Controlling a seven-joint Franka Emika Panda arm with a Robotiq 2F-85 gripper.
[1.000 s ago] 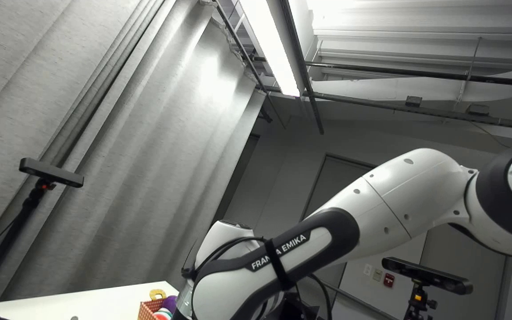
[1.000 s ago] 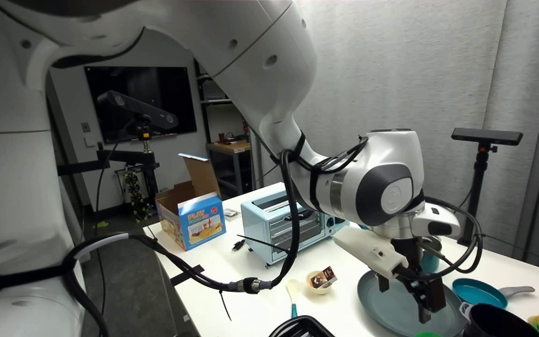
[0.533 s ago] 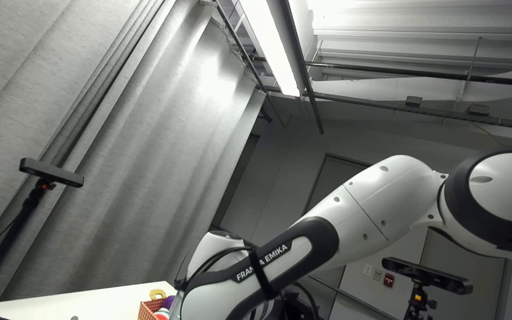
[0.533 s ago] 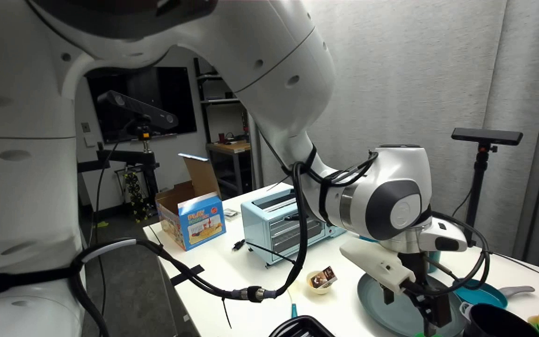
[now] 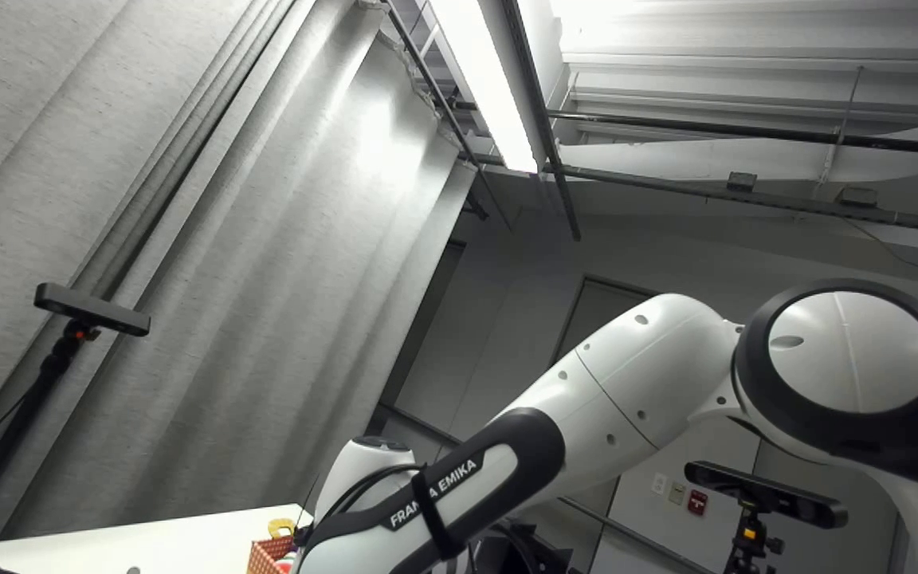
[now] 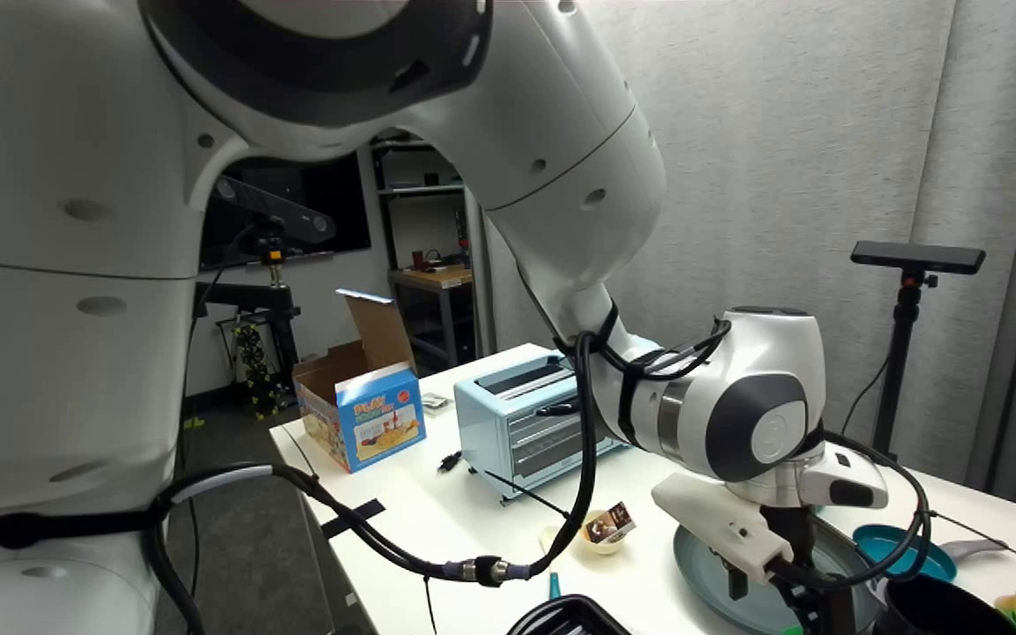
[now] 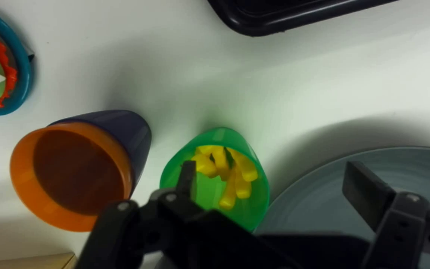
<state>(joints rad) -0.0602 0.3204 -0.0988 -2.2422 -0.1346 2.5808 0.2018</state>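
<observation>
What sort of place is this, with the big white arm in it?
Probably a robotics lab, or a similar workroom: a jointed robot arm leans over a table, a camera stands on a pole, and bare pipes run overhead.

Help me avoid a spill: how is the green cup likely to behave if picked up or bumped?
The green cup would probably feel light and fairly stiff, since its smooth wall looks like thin plastic. It may tip if bumped, as it seems to narrow toward its base. The yellow pieces inside look loose, so they could spill from the open top.
</observation>
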